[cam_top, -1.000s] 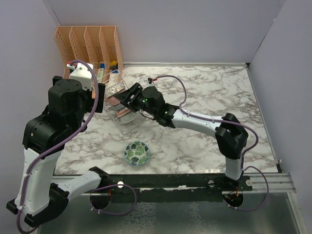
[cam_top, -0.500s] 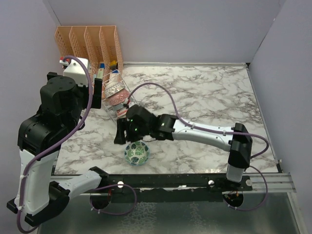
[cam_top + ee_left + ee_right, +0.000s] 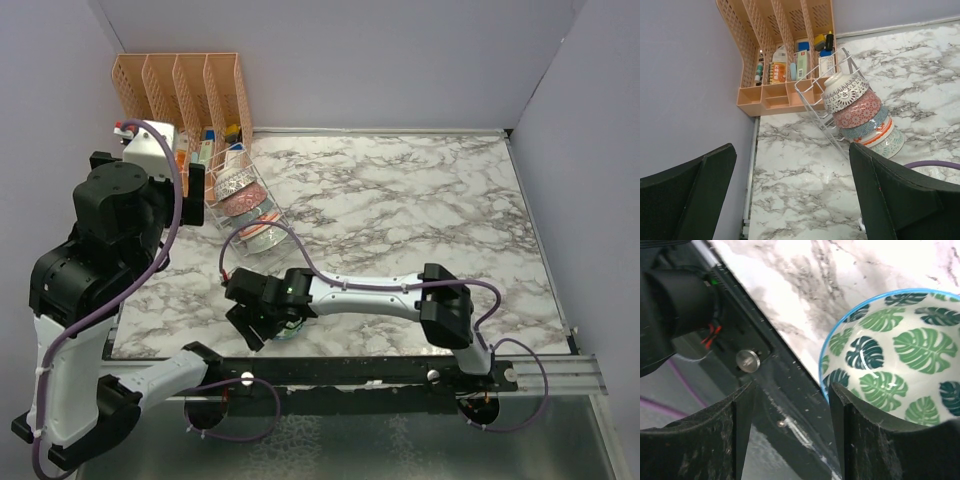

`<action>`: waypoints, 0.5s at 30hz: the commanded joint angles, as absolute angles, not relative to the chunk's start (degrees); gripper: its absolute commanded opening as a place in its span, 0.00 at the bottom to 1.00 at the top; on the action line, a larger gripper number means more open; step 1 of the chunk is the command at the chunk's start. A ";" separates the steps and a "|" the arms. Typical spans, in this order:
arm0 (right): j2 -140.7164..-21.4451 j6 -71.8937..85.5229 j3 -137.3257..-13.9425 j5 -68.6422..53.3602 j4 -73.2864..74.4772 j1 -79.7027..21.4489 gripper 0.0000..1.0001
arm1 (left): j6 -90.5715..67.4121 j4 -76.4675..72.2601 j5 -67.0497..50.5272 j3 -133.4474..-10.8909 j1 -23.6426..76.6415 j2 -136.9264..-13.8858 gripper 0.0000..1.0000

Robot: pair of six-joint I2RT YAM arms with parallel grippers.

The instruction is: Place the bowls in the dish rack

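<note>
The green leaf-patterned bowl [image 3: 900, 352] sits upright near the table's front edge and is mostly hidden under my right gripper [image 3: 252, 322] in the top view. That gripper [image 3: 790, 440] is open and straddles the bowl's near rim. One finger [image 3: 880, 440] is over the inside, the other is outside above the black rail. The wire dish rack [image 3: 812, 95] [image 3: 262, 228] leans by the orange organizer and holds several bowls on edge, the lattice bowl [image 3: 845, 92] uppermost and a red-rimmed bowl [image 3: 877, 136] lower down. My left gripper [image 3: 795, 200] hangs open and empty, high above the table left of the rack.
The orange slotted organizer [image 3: 185, 90] [image 3: 785, 30] stands in the far left corner with small items in it. A black rail [image 3: 785, 390] with a silver knob [image 3: 747, 360] runs right along the table's front edge by the leaf bowl. Purple walls close in on the left, back and right.
My right arm has swung from the rack down to the leaf bowl at the front edge. The left arm has barely moved.
</note>
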State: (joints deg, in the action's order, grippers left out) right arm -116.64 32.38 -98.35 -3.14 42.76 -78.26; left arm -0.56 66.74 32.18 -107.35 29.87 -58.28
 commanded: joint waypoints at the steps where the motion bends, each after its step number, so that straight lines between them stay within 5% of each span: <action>1: -119.49 28.52 -101.58 1.81 45.61 -77.96 0.60 | -0.77 66.34 32.85 -107.18 30.20 -57.06 0.99; 15: -125.34 26.65 -102.06 7.56 44.70 -79.92 0.53 | -0.03 66.34 34.80 -105.89 30.16 -56.28 0.99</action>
